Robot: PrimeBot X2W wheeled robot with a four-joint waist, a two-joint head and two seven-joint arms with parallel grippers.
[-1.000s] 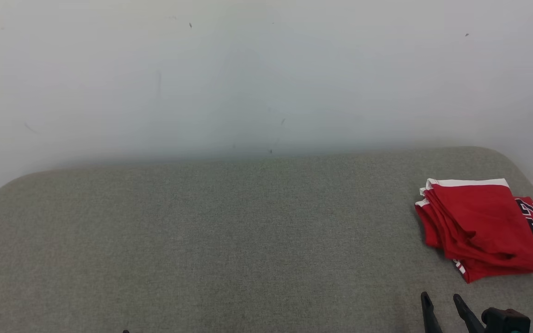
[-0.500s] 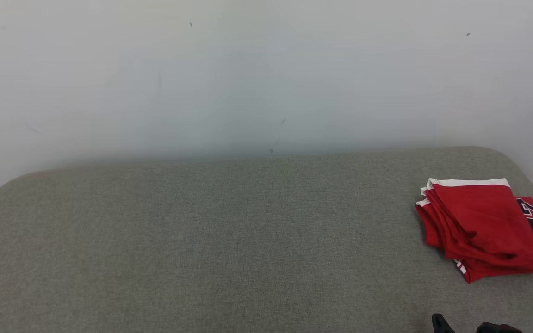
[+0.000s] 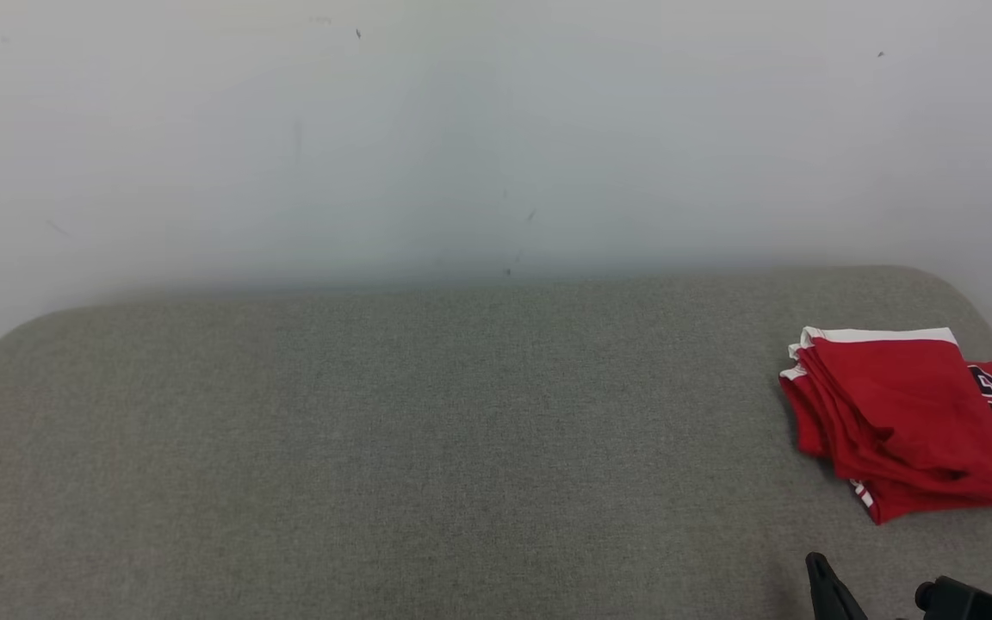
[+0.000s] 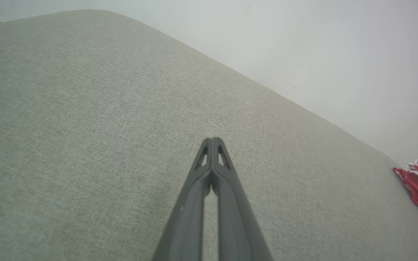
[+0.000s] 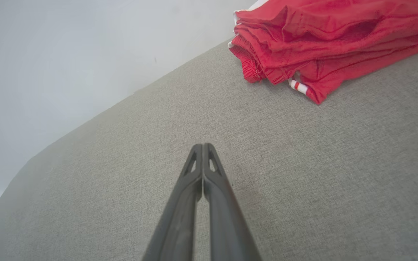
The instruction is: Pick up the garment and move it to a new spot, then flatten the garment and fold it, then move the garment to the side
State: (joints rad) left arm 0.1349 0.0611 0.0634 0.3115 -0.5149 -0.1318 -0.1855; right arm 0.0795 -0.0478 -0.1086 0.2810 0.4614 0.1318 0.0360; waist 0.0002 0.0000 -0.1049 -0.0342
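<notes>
- Pale white wall (image 3: 496,129): upper half of the head view, faintly scuffed.
- Grey woven-fabric table (image 3: 427,448) with rounded corners: lower half of the head view, set against the wall.
- Red folded garment (image 3: 892,413) with white trim and dark lettering: lying on the table at the middle right edge of the head view. Also upper right of the right wrist view and far right edge of the left wrist view.
- Right gripper (image 5: 202,145): dark fingers clenched together, grasping nothing, over bare table. Near the garment but apart from it.
- Left gripper (image 4: 212,138): dark fingers pressed together, empty, over bare table. Well apart from the garment.
</notes>
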